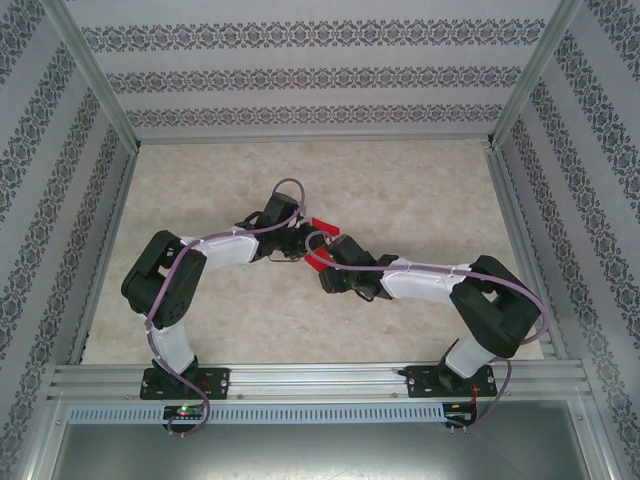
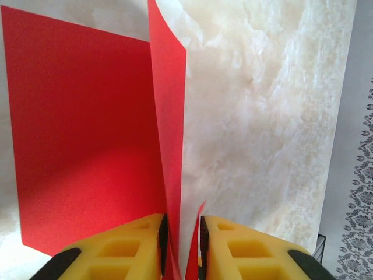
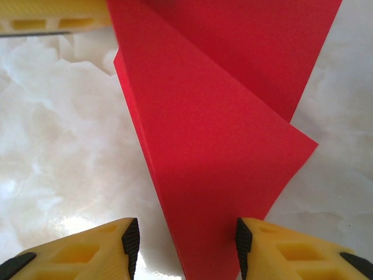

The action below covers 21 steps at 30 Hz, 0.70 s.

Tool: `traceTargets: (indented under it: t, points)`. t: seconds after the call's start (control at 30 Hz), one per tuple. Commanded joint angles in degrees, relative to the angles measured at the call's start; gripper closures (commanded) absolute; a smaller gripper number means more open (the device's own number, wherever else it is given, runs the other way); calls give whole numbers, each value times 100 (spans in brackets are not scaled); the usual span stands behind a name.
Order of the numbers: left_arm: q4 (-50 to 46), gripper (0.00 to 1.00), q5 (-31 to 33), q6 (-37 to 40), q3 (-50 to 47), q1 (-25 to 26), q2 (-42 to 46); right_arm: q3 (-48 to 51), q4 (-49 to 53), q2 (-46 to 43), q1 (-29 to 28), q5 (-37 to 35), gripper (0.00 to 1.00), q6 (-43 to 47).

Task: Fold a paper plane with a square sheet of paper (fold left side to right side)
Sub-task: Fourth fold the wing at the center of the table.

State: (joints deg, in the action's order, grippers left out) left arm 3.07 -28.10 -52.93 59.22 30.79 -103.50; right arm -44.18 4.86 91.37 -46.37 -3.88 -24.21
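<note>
White-shelled and elbow-out, the left arm (image 1: 175, 280) and right arm (image 1: 470, 295) both fold inward, so their wrists meet over the middle of the pale marbled surface (image 1: 420, 190).

The left end effector (image 2: 183, 233) is narrow. Its yellow fingers (image 2: 128, 245) are part open around the edge of a raised flap of the square sheet of paper (image 2: 87, 134), which runs straight up between them.

The right end effector (image 3: 187, 230) faces it from the opposite side. Its jaws stand about half apart, astride a tapering corner of the sheet without clamping it, and bare surface shows between the paper and the left-hand pad.

The sheet is bright red and unmarked, and sits between the two wrists at the centre of the surface. One part lies flat. Another part is lifted along a crease and stands nearly upright, and in the right wrist view it overlaps the flat layer as a long slanted panel.
</note>
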Motion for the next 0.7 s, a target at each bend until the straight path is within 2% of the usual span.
traceTargets:
  t: [0.0,0.2,0.67]
  points:
    - [89,74,-49,-107,153,86,218,-131,-64,115,-56,-213,52,-30]
    - [46,74,-35,-112,173,86,225,-148,-68,166,-55,-236,56,-27]
    - [-146,71,79,-12,156,90,303,-126,19,254,-53,-269,84,-25]
